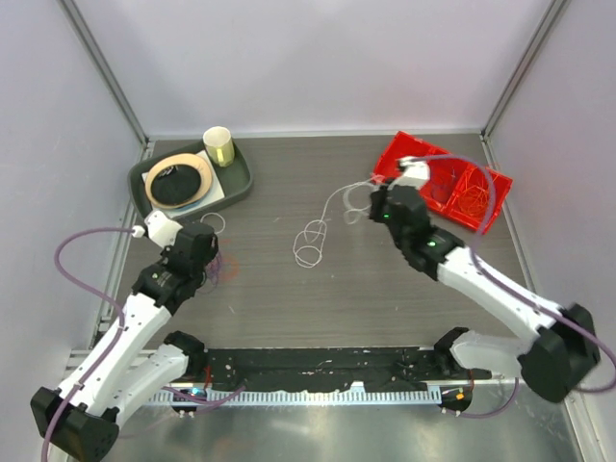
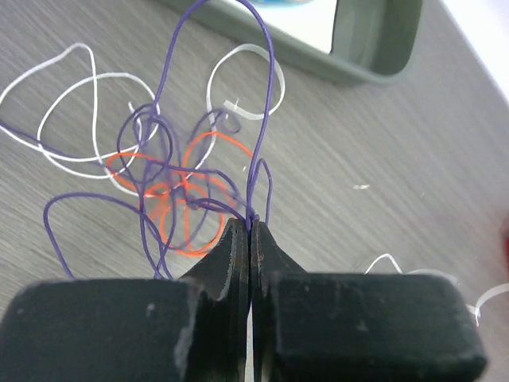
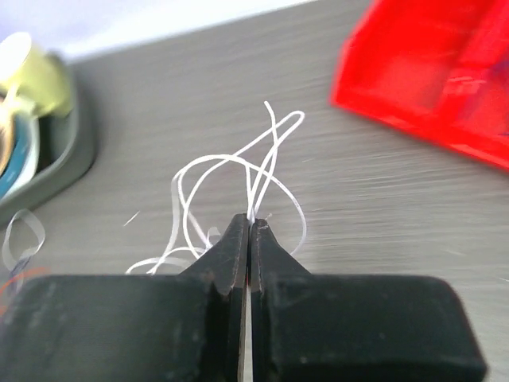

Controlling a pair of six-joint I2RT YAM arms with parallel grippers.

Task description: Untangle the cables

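Left wrist view: your left tool point(image 2: 251, 227) clenched on thin purple cable point(image 2: 269, 87), knotted with thin orange-red cable point(image 2: 208, 137) on grey worktop point(image 2: 382, 159). Right tool point(image 3: 250, 223) grasping thin white cable point(image 3: 184, 179), apart. Knot not yet undone.

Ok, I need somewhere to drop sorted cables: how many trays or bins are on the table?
2. A grey-green tray at the back left, a red bin at the back right. I see no others.

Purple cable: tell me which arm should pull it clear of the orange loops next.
Left. The left end effector is shut on the purple cable right at the orange loops; the right end effector is pinching only white cable, away by the red bin.
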